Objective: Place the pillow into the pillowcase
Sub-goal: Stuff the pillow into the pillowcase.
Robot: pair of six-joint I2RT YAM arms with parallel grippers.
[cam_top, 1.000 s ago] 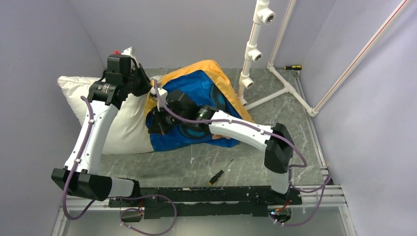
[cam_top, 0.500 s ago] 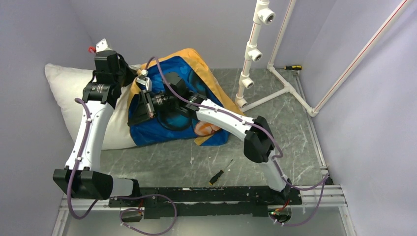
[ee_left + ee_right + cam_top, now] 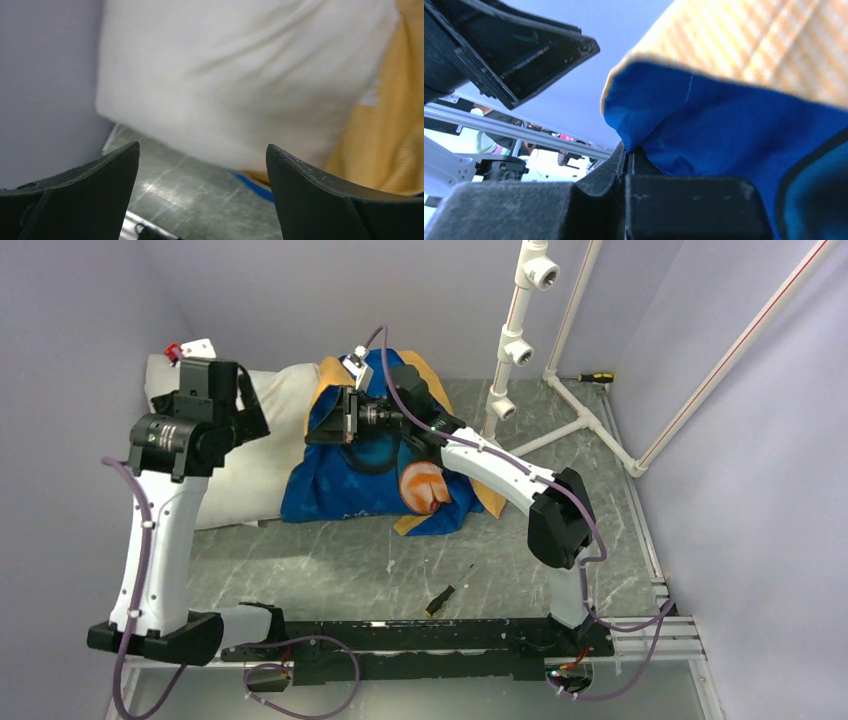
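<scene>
R jaws pinch pillowcase hem; L jaws spread (empty, I think). I'd grab pillow's end, shove inward.

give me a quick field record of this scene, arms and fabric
pillow: on the left arm's side, one end covered by the pillowcase
pillowcase: blue side up, orange side showing, edge lifted
left gripper: open, empty, facing the pillow
right gripper: shut on the pillowcase edge
small black tool: loose on the table near the arm bases

White pillow; blue pillowcase with orange-yellow reverse.
</scene>
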